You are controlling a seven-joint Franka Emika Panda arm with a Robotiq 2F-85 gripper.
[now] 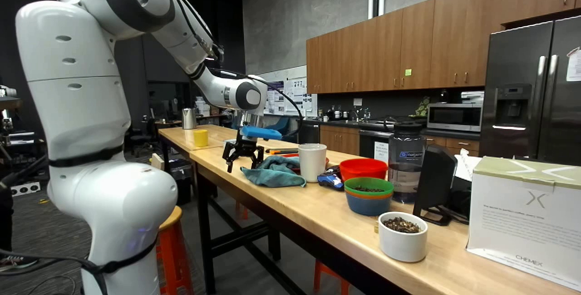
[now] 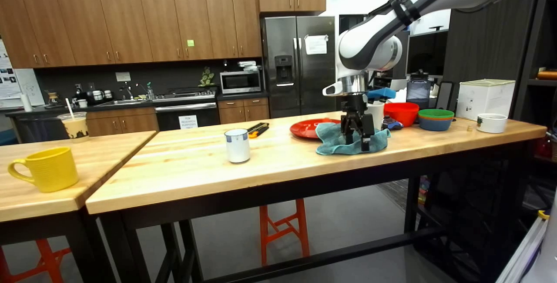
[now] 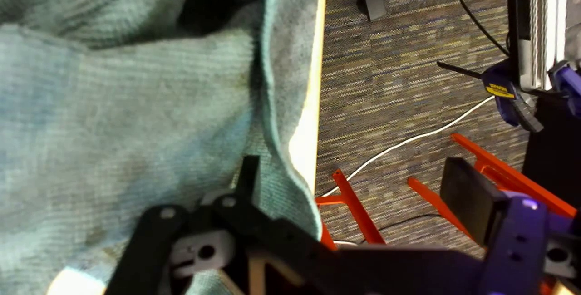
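My gripper (image 1: pixel 242 166) is open, with its fingers pointing down near the table's front edge. It also shows in an exterior view (image 2: pixel 357 144). A crumpled teal cloth (image 1: pixel 273 175) lies beside and under it; the cloth also shows in an exterior view (image 2: pixel 333 140). In the wrist view the gripper (image 3: pixel 358 181) has its fingers wide apart with nothing between them. One finger is over the cloth (image 3: pixel 136 118); the other is past the table edge, above the floor. I cannot tell whether a finger touches the cloth. A red plate (image 2: pixel 303 129) lies partly behind the cloth.
A white mug (image 1: pixel 312 163), red bowl (image 1: pixel 361 168), stacked bowls (image 1: pixel 368 202), water bottle (image 1: pixel 404 168), white bowl (image 1: pixel 402 245) and white box (image 1: pixel 522 222) stand along the table. A white cup (image 2: pixel 237 148), dark orange-tipped tools (image 2: pixel 258 130) and yellow mug (image 2: pixel 52 170) are on the other side.
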